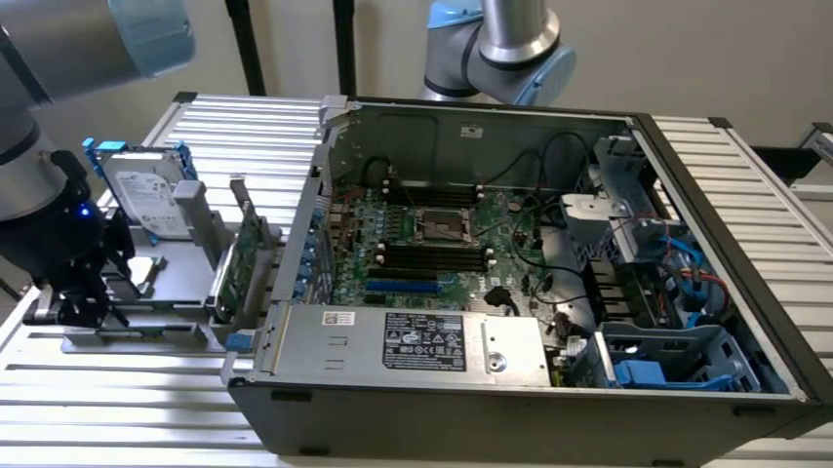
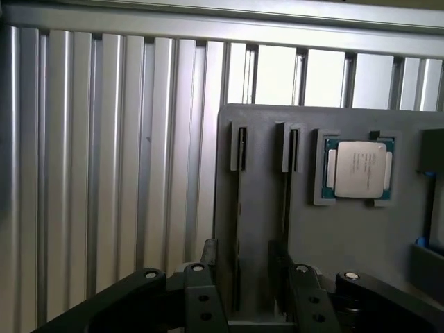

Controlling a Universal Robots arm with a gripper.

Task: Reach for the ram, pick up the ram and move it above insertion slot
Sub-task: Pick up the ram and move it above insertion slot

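**Ram on edge in its holder, gripper spread on either side of it**

The gripper hangs low over a grey holder. Its two dark fingers are apart, with a clear gap between them, and they grip nothing. A thin dark strip runs along a narrow groove in the holder, between the fingers. I judge this strip to be the ram seen edge-on, so its green face does not show. Standing on its long edge leaves both flat faces free for the fingers to close on.

A second groove runs parallel, just beside the first. Whether it holds a stick I cannot tell. A square processor chip sits in its own recess further along the holder. The holder rests on a ribbed metal table.

In the exterior view the arm is down at that view's left. It is well apart from the open computer case. The motherboard lies face up in the case, so its long black slots open upward. A silver hard drive and a wider green card stand upright between gripper and case.
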